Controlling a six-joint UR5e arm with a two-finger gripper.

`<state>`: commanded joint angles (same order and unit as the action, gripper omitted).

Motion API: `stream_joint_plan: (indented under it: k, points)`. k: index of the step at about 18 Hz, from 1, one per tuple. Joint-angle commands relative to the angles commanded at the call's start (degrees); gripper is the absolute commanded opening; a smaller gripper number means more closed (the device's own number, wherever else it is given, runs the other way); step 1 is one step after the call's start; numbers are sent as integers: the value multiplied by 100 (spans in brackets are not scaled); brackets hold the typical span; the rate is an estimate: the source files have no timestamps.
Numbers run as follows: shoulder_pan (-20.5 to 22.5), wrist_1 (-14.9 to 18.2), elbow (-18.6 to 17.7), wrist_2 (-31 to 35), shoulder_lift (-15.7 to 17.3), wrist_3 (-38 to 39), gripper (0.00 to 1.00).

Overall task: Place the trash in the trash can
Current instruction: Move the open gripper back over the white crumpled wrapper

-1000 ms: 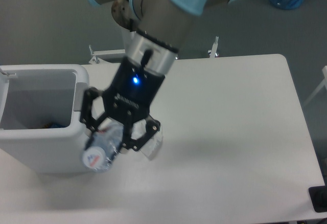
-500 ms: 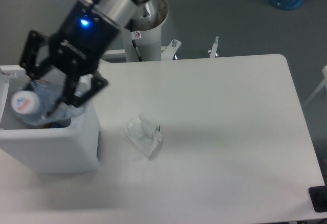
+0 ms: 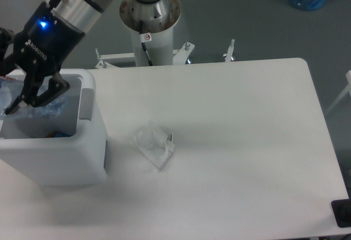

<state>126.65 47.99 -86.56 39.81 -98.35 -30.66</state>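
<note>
Gripper (image 3: 19, 95) hangs over the opening of the trash can (image 3: 82, 158), fingers clamped on the crushed clear bottle (image 3: 38, 107), which sits above the can's interior at the left frame edge. Crumpled wrapper (image 3: 154, 146) lies on the table (image 3: 247, 141) just right of the can, not touching it.
</note>
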Motion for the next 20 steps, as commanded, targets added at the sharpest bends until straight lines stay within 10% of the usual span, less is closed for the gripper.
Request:
stream_joint_plan:
  k: [8, 13, 20]
  points:
    - [70, 9, -396, 9, 176, -54, 100]
    - [1342, 9, -537, -9, 28, -63, 100]
    - [1907, 26, -1143, 219, -166, -781, 100]
